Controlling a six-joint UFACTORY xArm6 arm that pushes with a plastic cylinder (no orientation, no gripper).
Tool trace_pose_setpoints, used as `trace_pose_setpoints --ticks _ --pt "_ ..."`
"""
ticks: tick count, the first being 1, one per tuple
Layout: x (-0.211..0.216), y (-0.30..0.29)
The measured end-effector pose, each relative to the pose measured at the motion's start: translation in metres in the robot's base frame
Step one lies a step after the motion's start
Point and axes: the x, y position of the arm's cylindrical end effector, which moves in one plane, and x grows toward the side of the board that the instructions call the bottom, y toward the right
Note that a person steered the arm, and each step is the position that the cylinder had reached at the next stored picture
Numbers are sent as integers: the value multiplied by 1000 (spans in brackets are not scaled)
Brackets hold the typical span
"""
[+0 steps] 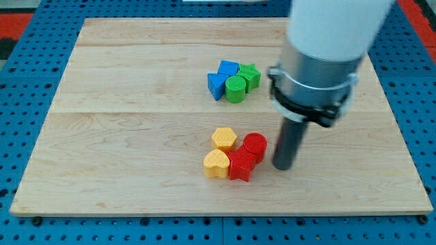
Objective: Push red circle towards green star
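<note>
The red circle (255,145) sits low in the middle of the wooden board (122,136), touching a second red block (240,165) below and to its left. The green star (250,76) lies higher up, at the right end of a cluster of blue and green blocks. My tip (283,167) rests on the board just right of the red circle, a small gap away. The rod rises from it to the large white arm at the view's top right.
A yellow hexagon-like block (223,139) and a yellow heart (216,164) touch the red blocks on their left. A green circle (236,89), a blue cube (228,69) and a second blue block (216,86) crowd beside the green star.
</note>
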Motion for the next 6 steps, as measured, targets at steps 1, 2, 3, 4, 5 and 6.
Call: trace_pose_setpoints --ticks 1,2,3,4,5,6 --pt "-11 -52" --pt "-15 -71" --pt "-24 -46" --pt "-52 -35" --pt "-73 -22" --pt "-102 -19"
